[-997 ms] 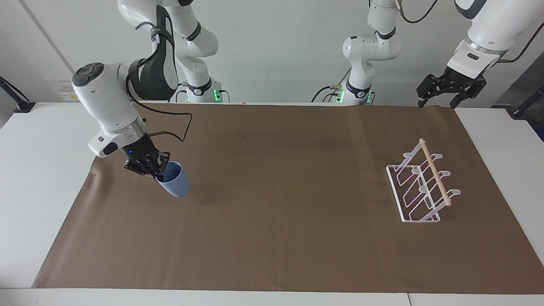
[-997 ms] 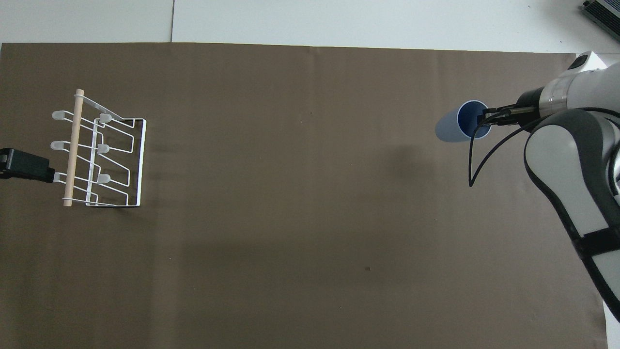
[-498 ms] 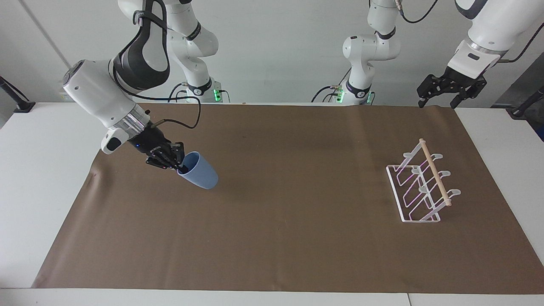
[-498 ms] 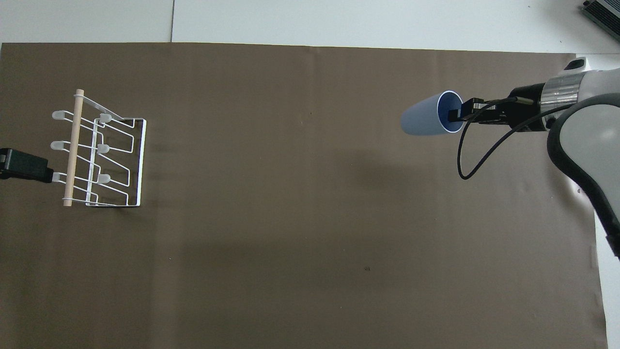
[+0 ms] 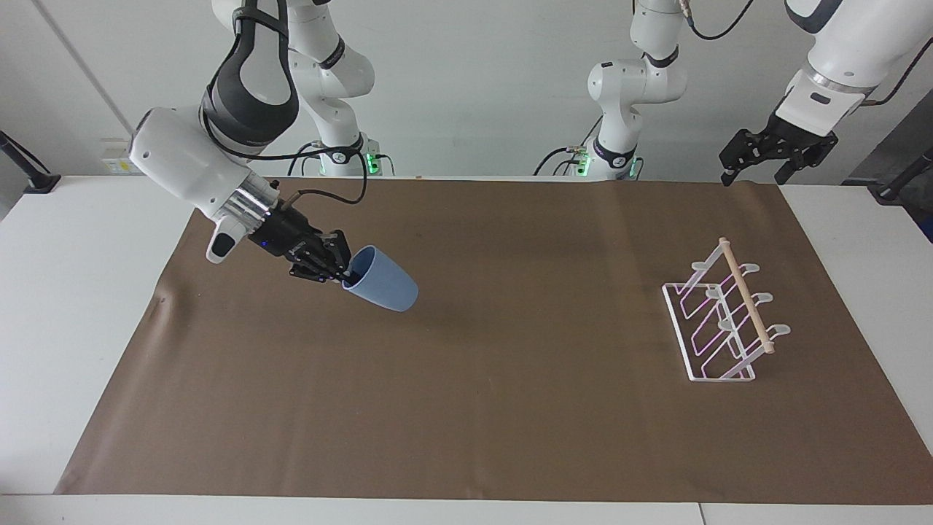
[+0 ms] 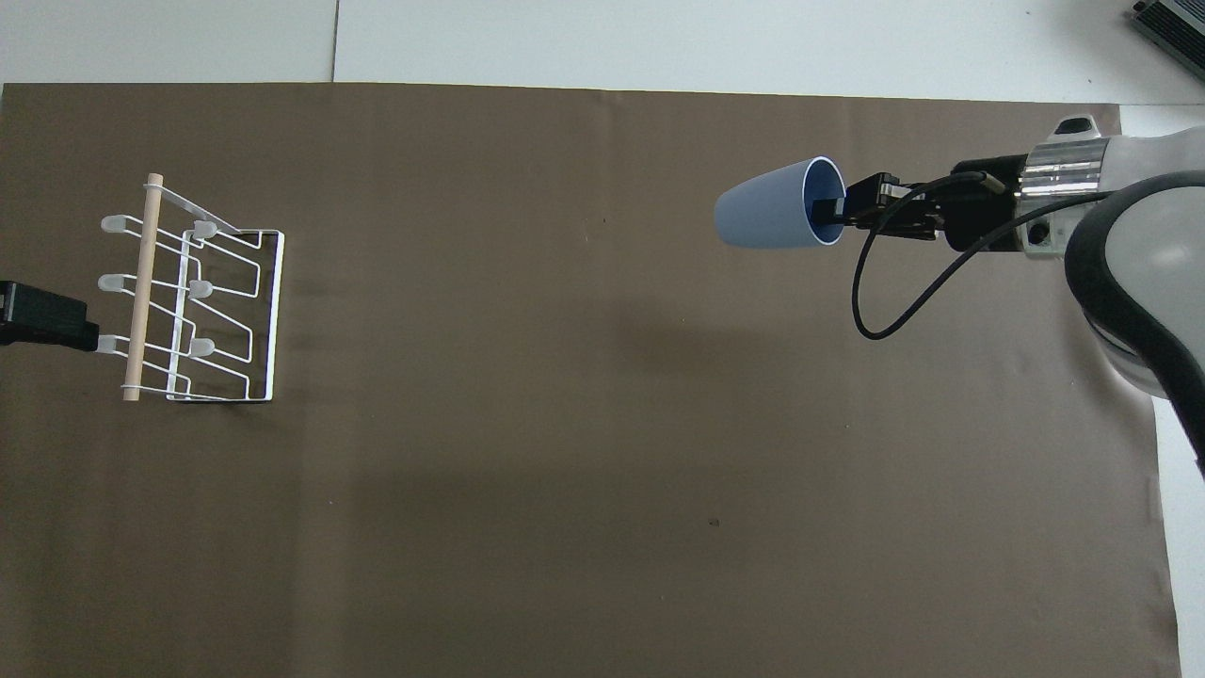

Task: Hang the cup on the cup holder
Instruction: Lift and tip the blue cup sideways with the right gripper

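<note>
The brown mat (image 5: 466, 408) is bare between the two arms' ends. Over it the right arm has swung the cup (image 5: 385, 289) up and inward within the last second, tipping it nearly onto its side, base aimed at the rack (image 5: 721, 321), which is well apart at the left arm's end. The right gripper (image 5: 342, 273) pinches the cup's rim, one finger inside. The left gripper (image 5: 774, 149) waits raised near the rack, fingers spread. Carrying is underway, hanging not begun.

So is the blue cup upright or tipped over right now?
Tipped. The cup lies nearly sideways in the air, its mouth toward the right gripper pinching its rim.
</note>
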You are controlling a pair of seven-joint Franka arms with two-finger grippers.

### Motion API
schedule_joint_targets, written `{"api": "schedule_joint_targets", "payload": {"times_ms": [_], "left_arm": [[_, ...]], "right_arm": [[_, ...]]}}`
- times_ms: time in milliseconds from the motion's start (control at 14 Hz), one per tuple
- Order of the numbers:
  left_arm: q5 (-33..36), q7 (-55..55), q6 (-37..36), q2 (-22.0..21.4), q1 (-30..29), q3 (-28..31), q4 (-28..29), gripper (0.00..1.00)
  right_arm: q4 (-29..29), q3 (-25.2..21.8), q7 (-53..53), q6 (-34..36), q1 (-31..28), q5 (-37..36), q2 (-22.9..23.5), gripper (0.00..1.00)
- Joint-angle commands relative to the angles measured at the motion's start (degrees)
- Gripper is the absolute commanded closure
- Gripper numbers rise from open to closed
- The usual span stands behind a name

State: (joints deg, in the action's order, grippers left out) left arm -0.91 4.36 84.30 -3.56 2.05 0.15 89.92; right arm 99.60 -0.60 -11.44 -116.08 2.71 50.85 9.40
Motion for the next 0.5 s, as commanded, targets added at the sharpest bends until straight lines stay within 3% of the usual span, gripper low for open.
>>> {"api": "schedule_joint_targets", "payload": {"times_ms": [0, 427], "left_arm": [[-3.2, 7.92, 2.8, -0.31, 0.67, -0.24, 1.14, 0.0], [-16.38, 38.72, 7.7, 3.37, 4.45, -0.59, 0.34, 0.0]], "right_arm": [[0.94, 0.25, 0.63, 1.91, -0.51, 6.43, -1.58, 1.0], [1.82, 3.15, 0.45, 2.35, -0.51, 20.5, -2.37, 1.0]]}}
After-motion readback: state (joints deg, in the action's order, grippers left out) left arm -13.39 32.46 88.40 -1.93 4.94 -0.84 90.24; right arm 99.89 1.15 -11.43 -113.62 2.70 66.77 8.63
